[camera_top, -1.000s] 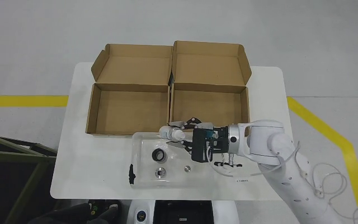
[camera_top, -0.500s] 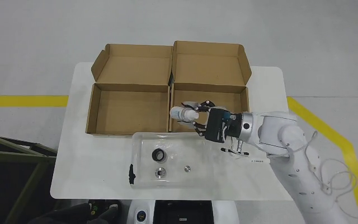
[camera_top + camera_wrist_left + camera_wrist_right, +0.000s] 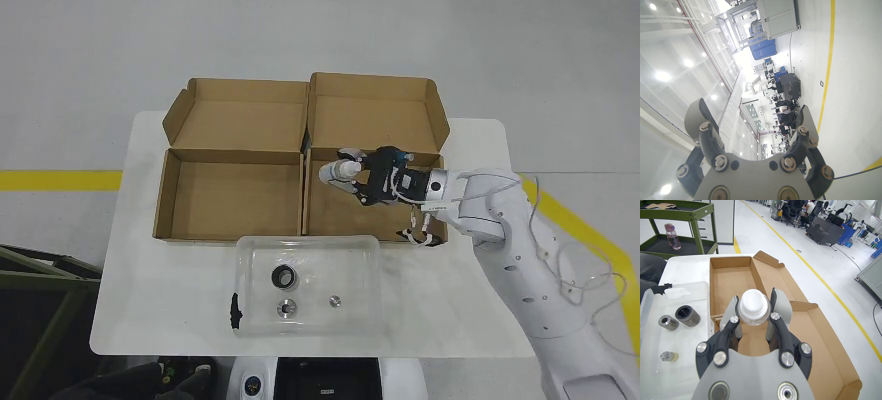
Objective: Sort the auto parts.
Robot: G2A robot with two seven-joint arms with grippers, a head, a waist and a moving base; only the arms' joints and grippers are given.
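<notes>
I'm partway through a transfer. The right cardboard box (image 3: 425, 215) is the drop point, with the left cardboard box (image 3: 230, 195) beside it and the clear tray (image 3: 240, 285) nearer me. The right gripper (image 3: 350, 172) is hanging over that box's far left corner, fingers clamped on a white-capped clear part (image 3: 753, 308). Next, I judge, I'm lowering and releasing inside. The left gripper (image 3: 751, 109) is pointing away, fingers apart. A linear bearing (image 3: 687, 316), bored bush (image 3: 668, 323) and small stud (image 3: 668, 356) are waiting in the tray. Over the last second the arm has been swinging the part from the tray's far edge out over the box.
</notes>
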